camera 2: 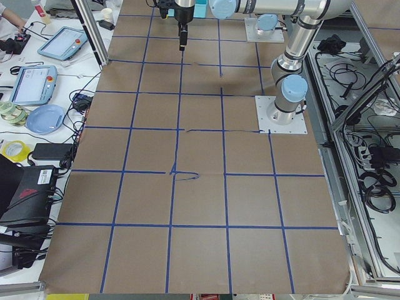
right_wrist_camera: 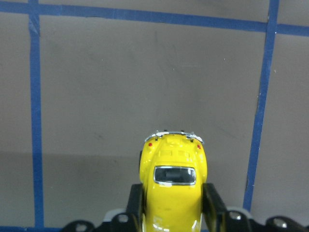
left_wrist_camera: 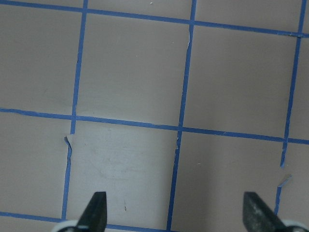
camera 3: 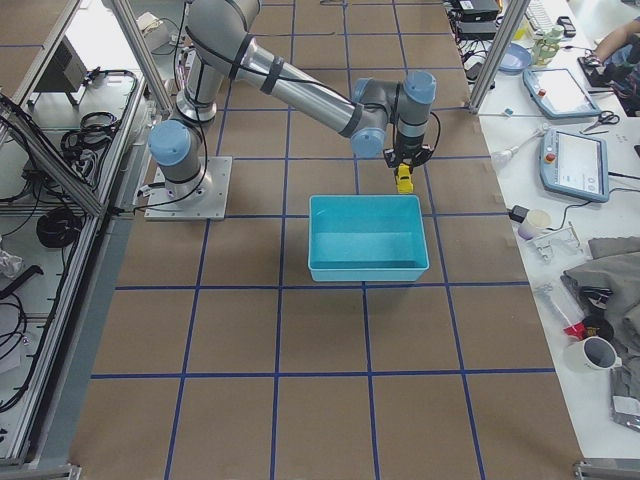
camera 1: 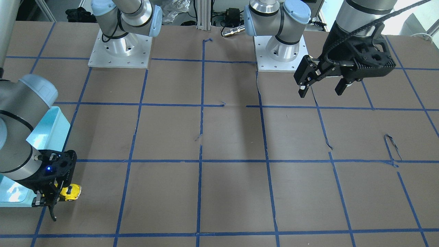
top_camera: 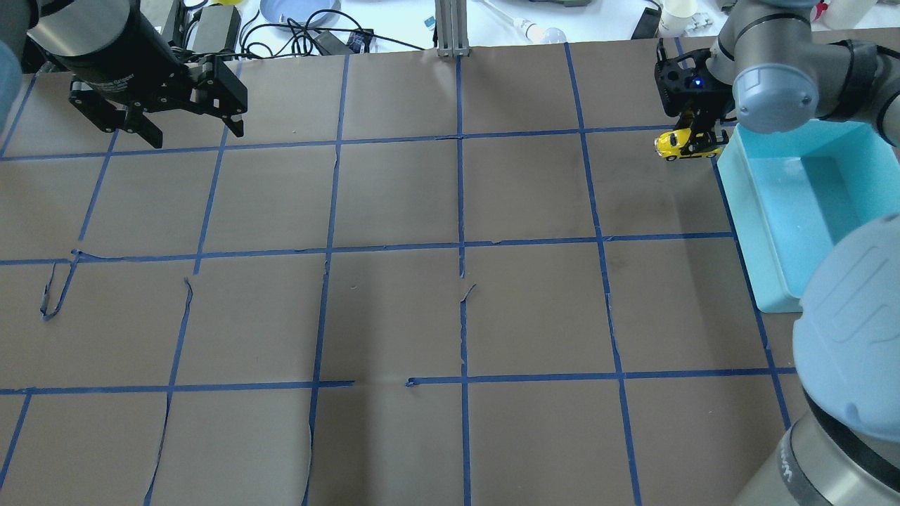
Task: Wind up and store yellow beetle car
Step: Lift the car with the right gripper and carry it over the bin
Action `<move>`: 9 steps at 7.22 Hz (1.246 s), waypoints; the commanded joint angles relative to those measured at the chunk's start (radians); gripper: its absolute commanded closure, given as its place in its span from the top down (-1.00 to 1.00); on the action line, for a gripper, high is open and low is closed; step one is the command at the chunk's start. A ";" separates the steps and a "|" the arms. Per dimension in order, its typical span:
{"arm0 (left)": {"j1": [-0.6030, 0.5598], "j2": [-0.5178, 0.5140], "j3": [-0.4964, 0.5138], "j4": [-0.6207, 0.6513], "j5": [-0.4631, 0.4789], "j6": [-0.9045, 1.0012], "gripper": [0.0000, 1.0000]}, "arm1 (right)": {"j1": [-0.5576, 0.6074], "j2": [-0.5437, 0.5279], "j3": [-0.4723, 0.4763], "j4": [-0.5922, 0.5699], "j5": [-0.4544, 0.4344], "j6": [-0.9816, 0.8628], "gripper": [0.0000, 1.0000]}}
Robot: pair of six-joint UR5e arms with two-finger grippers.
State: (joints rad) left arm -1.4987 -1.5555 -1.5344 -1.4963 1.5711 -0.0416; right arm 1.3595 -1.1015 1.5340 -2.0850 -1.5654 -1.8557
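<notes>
The yellow beetle car is gripped at its sides between the fingers of my right gripper, its silver bumper pointing away from the wrist. It shows in the front view, the overhead view and the right-side view, just outside the far corner of the light-blue bin. The right gripper hangs low over the brown paper. The car's wheels do not touch it. My left gripper is open and empty, held high at the far left.
The light-blue bin has nothing in it and stands at the right end of the table. Brown paper with a blue tape grid covers the table. Both arm bases stand at the robot's edge.
</notes>
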 commanded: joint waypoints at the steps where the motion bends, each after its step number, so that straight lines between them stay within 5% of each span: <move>1: 0.000 -0.002 0.000 0.001 0.001 0.000 1.00 | 0.007 -0.085 0.000 0.098 -0.007 0.003 -0.69; 6: 0.002 -0.002 0.007 0.001 0.000 0.000 1.00 | -0.218 -0.133 0.011 0.189 -0.021 -0.092 -0.70; 9: 0.002 -0.002 0.008 0.001 0.000 0.000 1.00 | -0.374 -0.136 0.102 0.168 -0.035 -0.209 -0.70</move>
State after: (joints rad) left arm -1.4972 -1.5570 -1.5290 -1.4956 1.5708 -0.0414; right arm 1.0567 -1.2357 1.5925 -1.9113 -1.6007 -2.0256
